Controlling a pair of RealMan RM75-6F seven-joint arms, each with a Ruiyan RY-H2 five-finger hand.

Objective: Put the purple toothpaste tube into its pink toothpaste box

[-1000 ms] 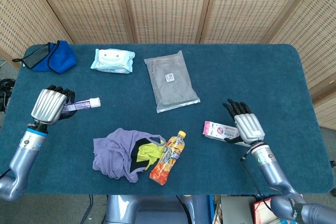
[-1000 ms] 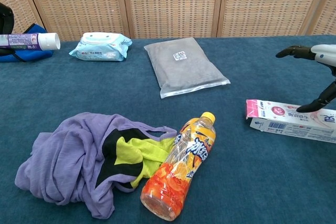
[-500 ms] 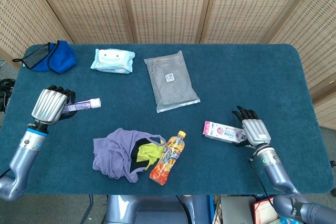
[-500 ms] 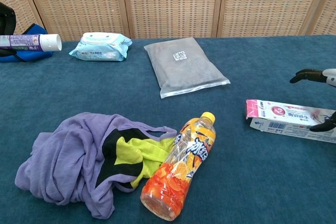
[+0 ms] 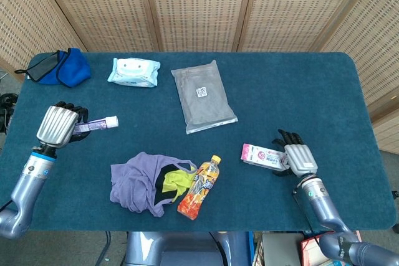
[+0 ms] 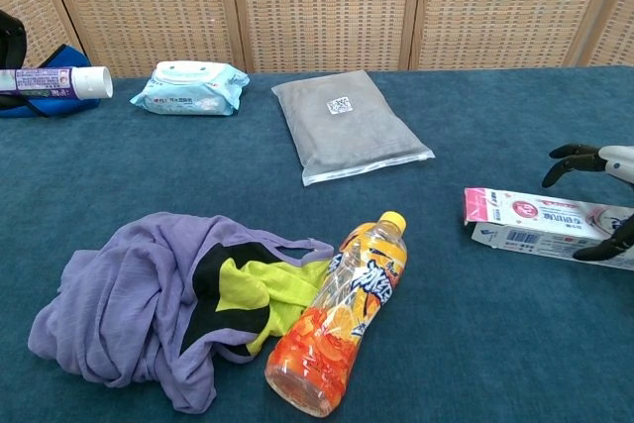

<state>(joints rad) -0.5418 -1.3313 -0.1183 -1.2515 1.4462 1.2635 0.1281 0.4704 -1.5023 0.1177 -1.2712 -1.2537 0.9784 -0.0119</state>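
Observation:
My left hand (image 5: 58,125) grips the purple toothpaste tube (image 5: 97,124) above the table's left side, its white cap pointing right. In the chest view the tube (image 6: 54,79) sticks in from the left edge, with only a dark sliver of the left hand (image 6: 8,39) showing. The pink toothpaste box (image 5: 263,156) lies flat at the right front. My right hand (image 5: 298,156) is at the box's right end with its fingers spread. In the chest view its fingers (image 6: 578,154) hover behind the box (image 6: 535,219) and its thumb sits at the box's near edge; no firm grip shows.
A purple and yellow-green cloth heap (image 5: 149,182) and an orange drink bottle (image 5: 199,187) lie at the front centre. A grey flat packet (image 5: 203,96) and a wet-wipes pack (image 5: 133,71) lie further back. A blue pouch (image 5: 59,66) sits at the back left corner.
My right hand has come down from above the box to its right end, fingers now straddling it. The left hand and tube have barely moved.

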